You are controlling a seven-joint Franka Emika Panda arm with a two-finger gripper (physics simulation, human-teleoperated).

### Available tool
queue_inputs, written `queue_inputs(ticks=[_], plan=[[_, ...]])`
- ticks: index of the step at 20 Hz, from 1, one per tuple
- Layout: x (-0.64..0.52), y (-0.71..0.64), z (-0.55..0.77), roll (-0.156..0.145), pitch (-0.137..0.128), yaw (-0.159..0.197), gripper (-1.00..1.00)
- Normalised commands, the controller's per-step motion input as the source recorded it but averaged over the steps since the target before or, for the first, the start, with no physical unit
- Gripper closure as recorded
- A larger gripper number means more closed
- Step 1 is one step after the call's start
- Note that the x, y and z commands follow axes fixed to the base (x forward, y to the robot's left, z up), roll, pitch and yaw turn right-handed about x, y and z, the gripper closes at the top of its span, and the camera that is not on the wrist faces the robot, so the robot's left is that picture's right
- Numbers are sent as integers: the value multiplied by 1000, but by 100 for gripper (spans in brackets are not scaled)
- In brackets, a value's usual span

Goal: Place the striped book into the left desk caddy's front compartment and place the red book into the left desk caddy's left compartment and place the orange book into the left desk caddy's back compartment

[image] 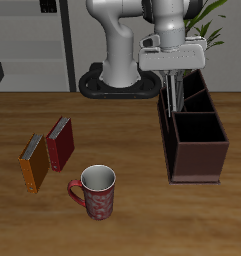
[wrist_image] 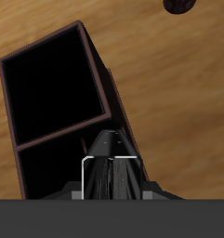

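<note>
A wooden table [image: 132, 225] with a warm brown grain fills most of the exterior view. Behind it, at the upper left, stands a pale grey shelf unit [image: 27, 45]. Green plant leaves [image: 214, 30] show at the upper right.

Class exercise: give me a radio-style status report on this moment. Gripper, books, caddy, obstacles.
Gripper shut on thin striped book, over dark maroon-brown desk caddy. Red book, orange book lie on table. Patterned mug away from caddy.

No text, label, brand or number is readable anywhere. The books' covers and the mug [image: 95, 192] show only blank colour or pattern.
</note>
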Motion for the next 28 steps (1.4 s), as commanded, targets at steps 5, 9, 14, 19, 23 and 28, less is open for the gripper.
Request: queue_inputs(ticks=[5,9,14,19,23,28], plan=[[1,-80,53,-18,-4,20,100],[-58,4,-189,15,21,11,100],[-53,24,-156,16,28,-18,100],[14,132,-108,29,24,6,100],[29,166,-144,36,30,22,100],[146,-4,-156,-9,36,12,100]])
